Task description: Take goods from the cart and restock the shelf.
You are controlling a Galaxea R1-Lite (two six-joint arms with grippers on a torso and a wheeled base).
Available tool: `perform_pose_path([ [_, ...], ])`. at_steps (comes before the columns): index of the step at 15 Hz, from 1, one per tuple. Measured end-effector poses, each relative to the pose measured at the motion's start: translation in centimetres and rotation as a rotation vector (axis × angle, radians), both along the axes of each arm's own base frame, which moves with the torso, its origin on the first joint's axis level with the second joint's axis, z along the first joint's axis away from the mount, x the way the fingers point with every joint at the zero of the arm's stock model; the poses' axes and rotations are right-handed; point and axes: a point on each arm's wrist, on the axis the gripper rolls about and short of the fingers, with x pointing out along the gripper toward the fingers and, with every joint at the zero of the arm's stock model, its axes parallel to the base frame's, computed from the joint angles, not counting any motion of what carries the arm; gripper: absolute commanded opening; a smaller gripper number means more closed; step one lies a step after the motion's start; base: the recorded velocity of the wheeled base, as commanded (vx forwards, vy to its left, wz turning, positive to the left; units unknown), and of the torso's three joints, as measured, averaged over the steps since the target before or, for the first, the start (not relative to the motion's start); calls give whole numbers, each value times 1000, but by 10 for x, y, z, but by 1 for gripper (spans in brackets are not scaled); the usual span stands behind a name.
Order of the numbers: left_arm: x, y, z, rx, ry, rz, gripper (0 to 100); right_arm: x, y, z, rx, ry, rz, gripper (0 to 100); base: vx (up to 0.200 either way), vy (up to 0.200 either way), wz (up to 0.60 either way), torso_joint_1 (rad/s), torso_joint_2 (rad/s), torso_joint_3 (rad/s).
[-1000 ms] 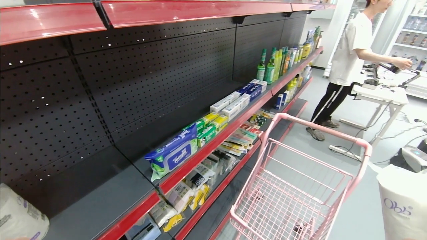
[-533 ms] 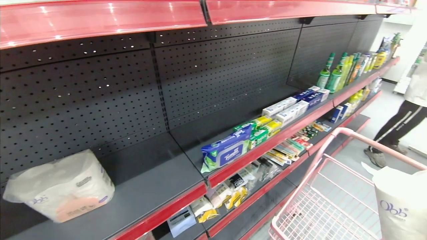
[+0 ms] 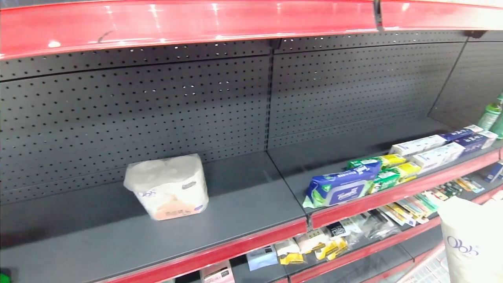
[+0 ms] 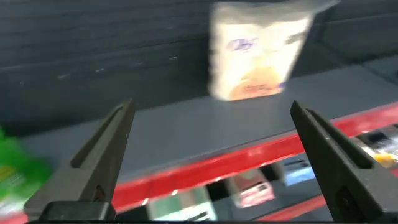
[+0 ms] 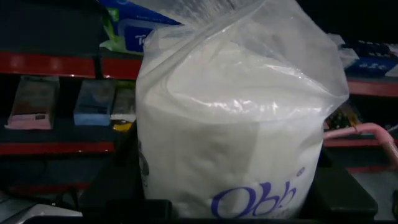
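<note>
A plastic-wrapped pack of toilet rolls (image 3: 167, 185) stands upright on the dark middle shelf (image 3: 243, 204), left of the divider seam. My left gripper (image 4: 211, 107) is open with nothing between its fingers; it hangs in front of the shelf's red edge, short of that pack (image 4: 258, 53). A second pack of toilet rolls (image 5: 233, 134) sits in my right gripper (image 5: 227, 190), which is shut on it with dark fingers on either side. That held pack (image 3: 471, 239) shows at the head view's lower right, in front of the lower shelves.
Right of the seam lie a blue wipes pack (image 3: 340, 188), green and yellow boxes (image 3: 387, 169) and white toothpaste boxes (image 3: 432, 151). Small packets (image 3: 314, 245) fill the shelf below. The pink cart (image 3: 430, 271) sits at the lower right. A red shelf (image 3: 188, 23) overhangs.
The head camera has swung left along the shelf, so the person and most of the cart have slid out of view. The held pack stays at the lower right.
</note>
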Motion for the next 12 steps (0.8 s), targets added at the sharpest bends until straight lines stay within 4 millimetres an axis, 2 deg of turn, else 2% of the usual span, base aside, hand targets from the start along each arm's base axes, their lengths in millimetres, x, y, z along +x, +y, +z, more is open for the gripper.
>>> perform_pose_path([
  [3,0,0,0,0,0,0,100,0,0,1,1,-5,0,0,0,0,600,2,-1,4],
  [8,0,0,0,0,1,0,100,-6,-1,6,-4,-57,-2,0,0,0,0,0,0,0],
  [12,0,0,0,2,0,-1,100,-23,-5,4,18,-143,13,0,0,0,0,0,0,0],
])
